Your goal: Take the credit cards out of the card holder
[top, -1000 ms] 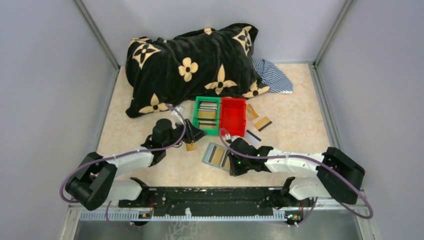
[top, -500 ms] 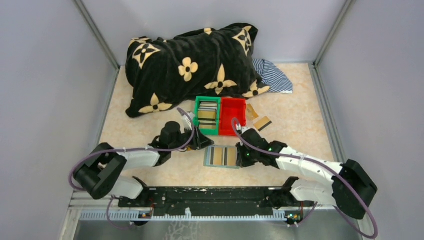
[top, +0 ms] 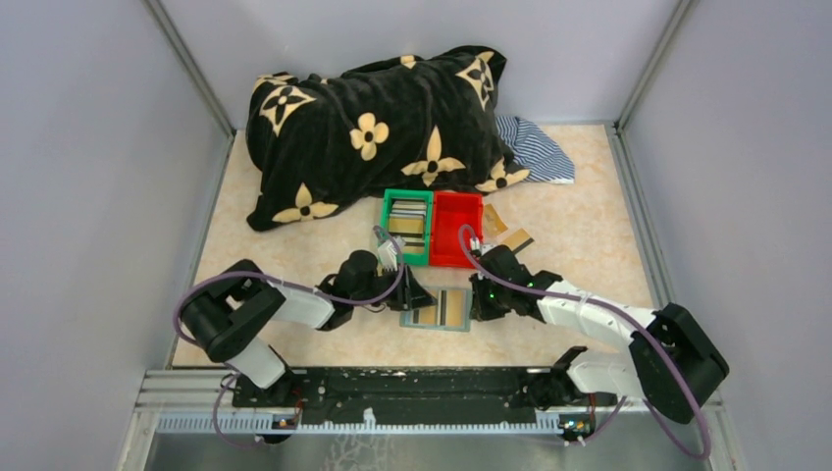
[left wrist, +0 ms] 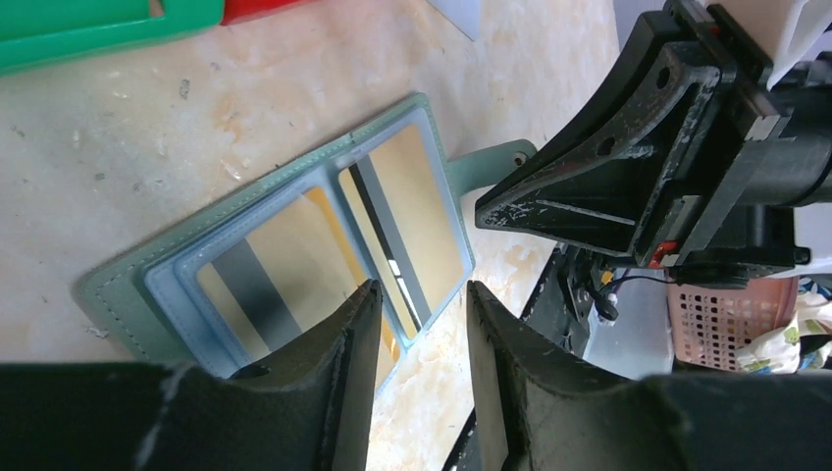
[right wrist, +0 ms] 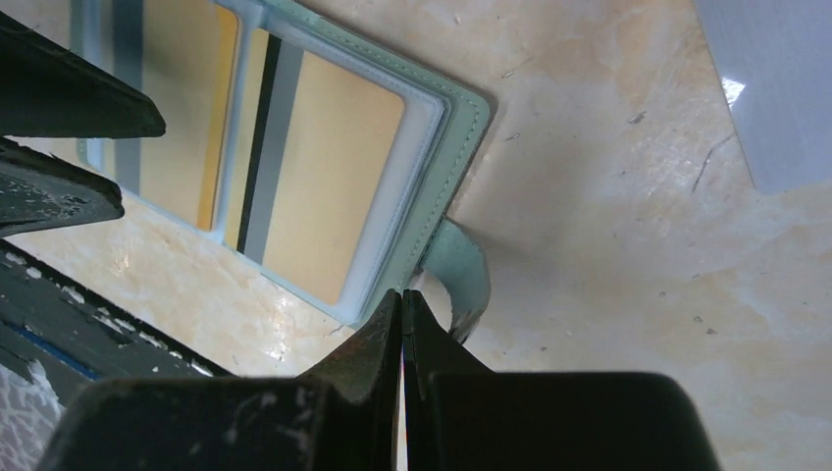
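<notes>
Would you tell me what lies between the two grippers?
The open card holder lies between the left gripper and the right gripper, clearest in the top external view.

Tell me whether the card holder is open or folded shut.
Open: the card holder lies spread flat on the table, inside facing up, with gold credit cards showing in both halves.

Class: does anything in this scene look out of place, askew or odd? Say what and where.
Yes. Loose cards lie scattered right of the red bin, not in it. A blanket and striped cloth are heaped at the back. The card holder lies open, slightly askew.
</notes>
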